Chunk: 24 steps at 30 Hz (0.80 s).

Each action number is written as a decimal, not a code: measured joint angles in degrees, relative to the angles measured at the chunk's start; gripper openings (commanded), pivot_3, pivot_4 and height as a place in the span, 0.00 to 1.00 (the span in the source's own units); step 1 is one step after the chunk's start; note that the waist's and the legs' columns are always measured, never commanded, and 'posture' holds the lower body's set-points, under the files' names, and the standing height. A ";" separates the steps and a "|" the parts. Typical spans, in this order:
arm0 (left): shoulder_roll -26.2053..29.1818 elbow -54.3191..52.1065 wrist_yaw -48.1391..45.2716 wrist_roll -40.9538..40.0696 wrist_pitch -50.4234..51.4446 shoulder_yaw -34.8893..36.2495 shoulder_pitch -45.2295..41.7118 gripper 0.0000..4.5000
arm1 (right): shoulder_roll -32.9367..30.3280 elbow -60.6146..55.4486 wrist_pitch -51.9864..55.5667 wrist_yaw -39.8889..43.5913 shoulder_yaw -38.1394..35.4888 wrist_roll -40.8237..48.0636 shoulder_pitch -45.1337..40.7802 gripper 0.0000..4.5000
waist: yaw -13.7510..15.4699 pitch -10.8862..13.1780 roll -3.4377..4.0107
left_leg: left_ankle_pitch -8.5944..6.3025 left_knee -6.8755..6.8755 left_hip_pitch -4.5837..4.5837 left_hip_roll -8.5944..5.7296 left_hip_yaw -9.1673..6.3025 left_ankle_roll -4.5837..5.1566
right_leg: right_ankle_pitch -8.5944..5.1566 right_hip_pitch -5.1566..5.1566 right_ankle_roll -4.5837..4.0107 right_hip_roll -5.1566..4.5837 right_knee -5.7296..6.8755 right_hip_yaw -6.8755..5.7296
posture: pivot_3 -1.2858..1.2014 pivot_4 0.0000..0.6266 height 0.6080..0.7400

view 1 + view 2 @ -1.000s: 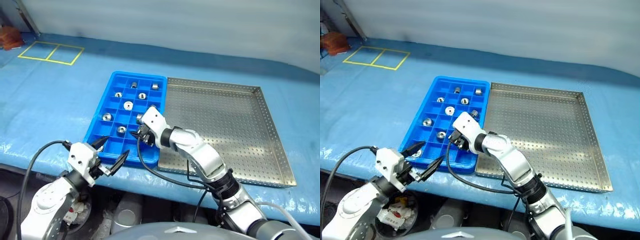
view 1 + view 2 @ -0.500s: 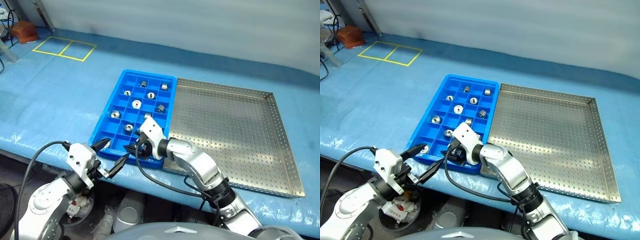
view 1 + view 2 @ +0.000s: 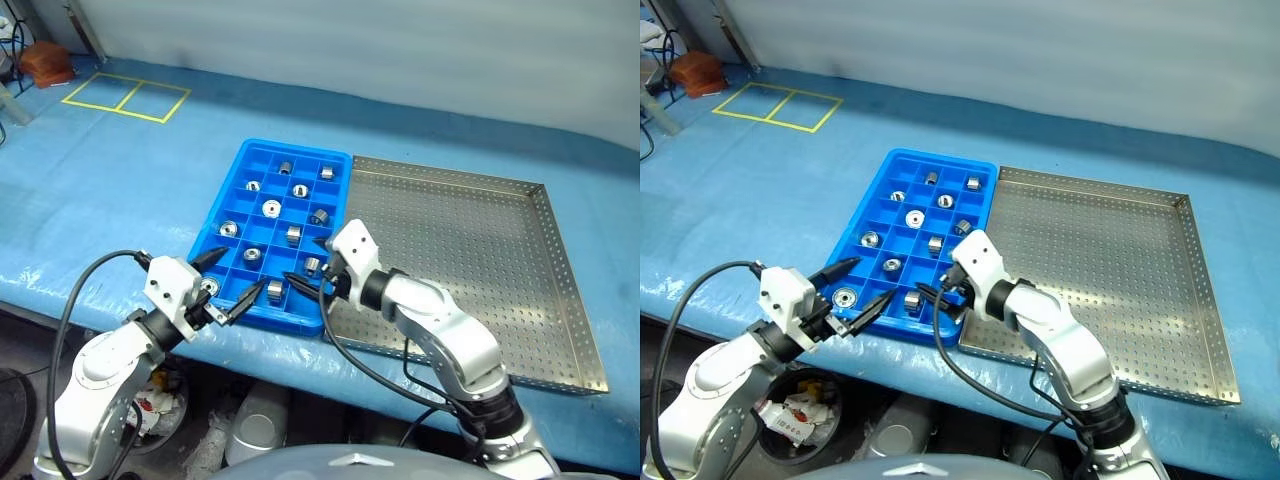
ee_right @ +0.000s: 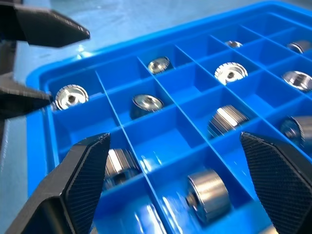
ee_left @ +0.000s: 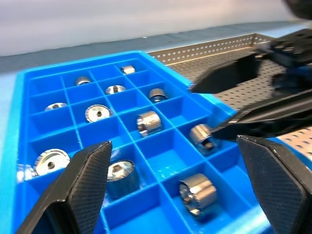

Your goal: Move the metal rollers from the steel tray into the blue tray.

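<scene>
The blue tray (image 3: 232, 252) lies left of the steel tray (image 3: 470, 250), rim to rim. Several metal rollers sit in its compartments, one (image 3: 273, 290) in the near row and another (image 3: 272, 208) further back. The steel tray's perforated bottom is bare. My right gripper (image 3: 311, 264) hovers open over the blue tray's near right compartments with nothing between its fingers; a roller (image 4: 207, 195) lies just below it. Open as well, my left gripper (image 3: 228, 277) hangs over the tray's near left corner, above a flat roller (image 3: 208, 288). Its wrist view looks across the compartments to the right gripper's fingers (image 5: 229, 74).
Both trays rest on a blue-covered table (image 3: 120, 190) whose near edge runs just under my grippers. A yellow taped rectangle (image 3: 125, 97) marks the far left of the table. A brown object (image 3: 48, 62) sits at the far left corner.
My right gripper has opened and drawn right toward the steel tray, leaving a roller in a near-row compartment. The left gripper edged forward over the tray corner. The camera turned.
</scene>
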 measured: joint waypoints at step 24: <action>-0.67 9.83 -4.69 3.04 -1.16 -5.92 -11.76 1.00 | -5.99 -13.77 4.48 -9.05 -13.65 0.87 18.00 1.00 | -10.29 0.00 0.00 | 0.02 0.18 0.43 -0.08 -0.36 0.07 | -0.03 0.54 0.06 -0.06 0.07 0.08 | 0.60 0.24 1.00</action>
